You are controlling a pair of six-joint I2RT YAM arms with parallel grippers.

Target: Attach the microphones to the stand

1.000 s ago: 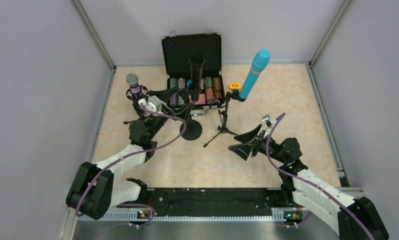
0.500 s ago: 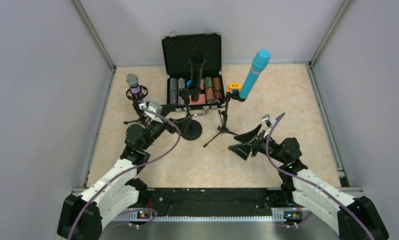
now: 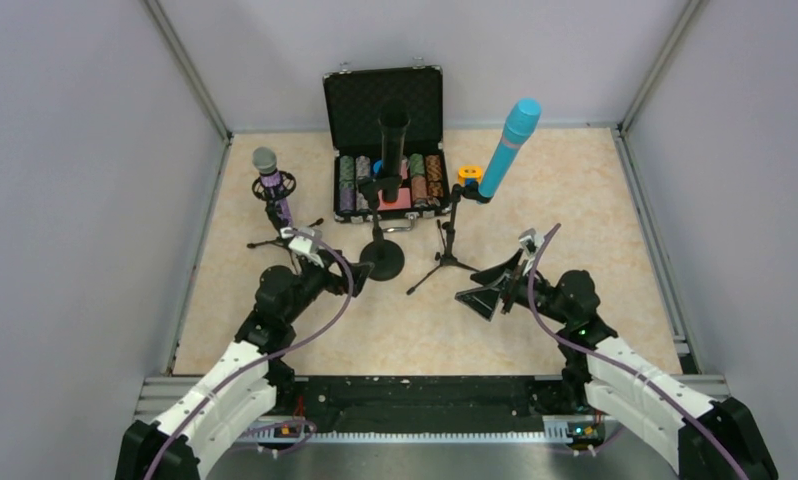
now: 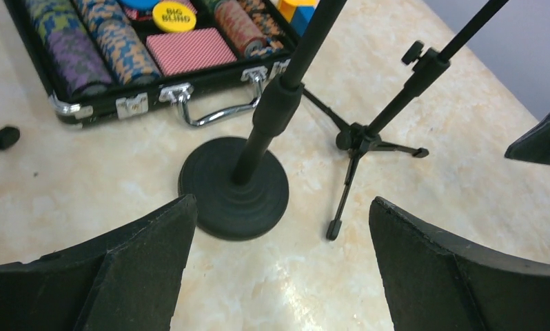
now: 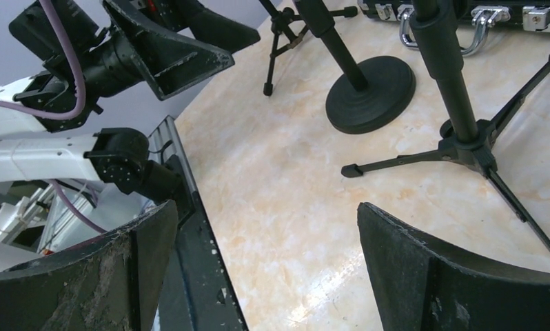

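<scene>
Three microphones, top view: all sit in stands on the far half of the table (image 3: 415, 335). The purple microphone (image 3: 268, 172) is far left, the black microphone (image 3: 393, 135) is mid, before the open case (image 3: 383, 95), and the cyan microphone (image 3: 508, 148) leans at right.
Open room, top view: bare table lies between the arms; grey walls close the left, right and far edges.
Left arm, top view: reaches far-right, with the left gripper (image 3: 343, 280) low, just near-left of the round base (image 3: 382, 260).
Right arm, top view: reaches left, with the right gripper (image 3: 475, 298) near the tripod (image 3: 445, 255), apart from it.
Left wrist view: fingers (image 4: 120, 276) spread wide, gripping nothing; the round base is ahead, the tripod to its right.
Right wrist view: fingers (image 5: 451, 276) spread wide, gripping nothing; the tripod is ahead, the round base beyond.
</scene>
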